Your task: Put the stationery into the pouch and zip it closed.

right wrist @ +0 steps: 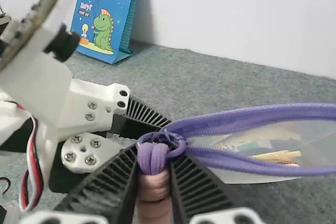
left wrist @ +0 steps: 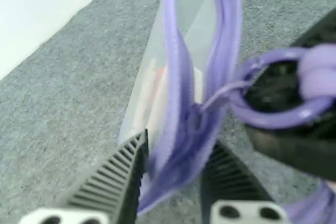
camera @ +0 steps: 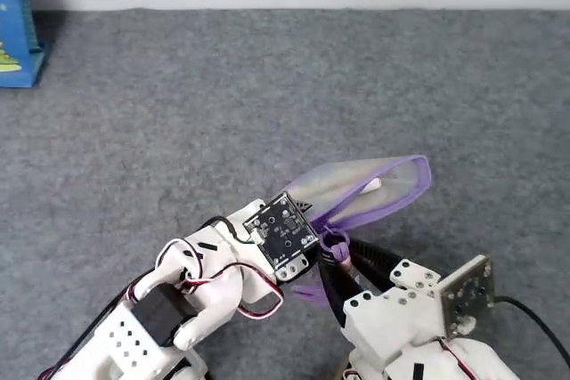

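Observation:
A translucent pouch (camera: 356, 186) with purple zipper trim is held up above the grey carpet and holds stationery (right wrist: 273, 156). My left gripper (left wrist: 178, 142) is closing on the pouch's purple zipper end (left wrist: 176, 166), with the pouch (left wrist: 184, 51) stretching away from it. My right gripper (right wrist: 155, 156) is shut on the purple zipper pull (right wrist: 153, 153), a ring with a loop, right beside the left fingers (right wrist: 142, 118). From the pull, the two zipper sides (right wrist: 252, 116) run apart along the pouch (right wrist: 262, 140). In the high view both grippers meet at the pouch's near end, with the right gripper (camera: 335, 254) on the pull.
A blue gift bag (camera: 16, 28) with a dinosaur picture stands at the far left against the white wall (right wrist: 236, 14). Grey carpet (camera: 178, 113) spreads open beyond and to the left of the pouch. Both arm bodies crowd the near edge.

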### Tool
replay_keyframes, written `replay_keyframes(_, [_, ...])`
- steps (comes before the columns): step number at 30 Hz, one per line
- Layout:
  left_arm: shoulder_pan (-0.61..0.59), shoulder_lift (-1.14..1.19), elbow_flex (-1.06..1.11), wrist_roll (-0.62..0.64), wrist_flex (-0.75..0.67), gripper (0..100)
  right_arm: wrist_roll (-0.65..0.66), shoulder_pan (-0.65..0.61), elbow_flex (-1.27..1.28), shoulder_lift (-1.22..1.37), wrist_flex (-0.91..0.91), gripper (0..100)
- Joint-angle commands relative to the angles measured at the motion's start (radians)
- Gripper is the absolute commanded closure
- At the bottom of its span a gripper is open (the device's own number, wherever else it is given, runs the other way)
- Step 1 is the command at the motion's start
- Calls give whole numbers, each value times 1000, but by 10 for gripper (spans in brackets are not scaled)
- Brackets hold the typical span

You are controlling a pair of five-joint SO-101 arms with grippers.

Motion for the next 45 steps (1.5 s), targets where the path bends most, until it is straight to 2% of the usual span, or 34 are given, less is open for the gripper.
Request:
replay_keyframes(1, [2,-21,-10,11,-26,962,-38,-2,-60,4,-27,991])
replay_keyframes(2, [2,-21,-10,11,-25,990,-54,-2,-60,4,-41,991])
replay_keyframes(5, [0,-21,-13,11,6,987,-94,12,-58,4,-85,991])
replay_keyframes(10, [0,-21,-15,14,63,987,-153,157,-34,4,-170,991])
replay_keyframes(21, [0,-21,-12,11,110,990,-155,412,166,4,-479,991])
replay_keyframes(34, [-3,-21,-13,9,132,991,-141,627,374,12,-811,991])
replay_keyframes(40, [-3,-21,-12,9,132,991,-49,685,496,16,-1000,991])
replay_keyframes(45, [-3,-23,-12,9,132,991,-26,719,545,16,-1050,991])
